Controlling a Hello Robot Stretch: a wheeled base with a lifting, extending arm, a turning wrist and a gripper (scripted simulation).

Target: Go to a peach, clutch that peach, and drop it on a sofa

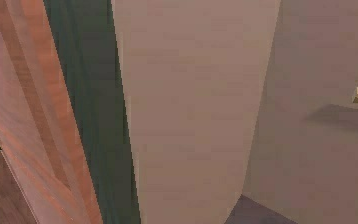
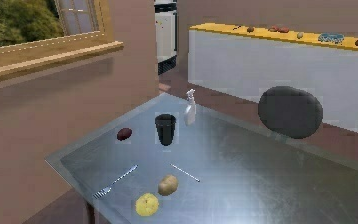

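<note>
On the grey metal table (image 2: 237,170) in the arm side view lie small things near the front. A round yellow-green fruit (image 2: 147,205) sits closest to the table's edge, with a brownish lumpy thing (image 2: 168,185) just beyond it. Farther out lies a dark red round thing (image 2: 125,134). None has a shape or colour that I can tell is a peach. A dark cup (image 2: 165,129) stands mid-table, and a small pale bottle (image 2: 190,106) stands behind it.
A wooden door (image 1: 22,120) with a dark green frame (image 1: 87,110) and a beige wall (image 1: 192,100) stand close in the forward view. In the arm side view, a round dark chair back (image 2: 290,112) is beyond the table, then a white yellow-topped counter (image 2: 277,60). A window (image 2: 37,25) is upper left.
</note>
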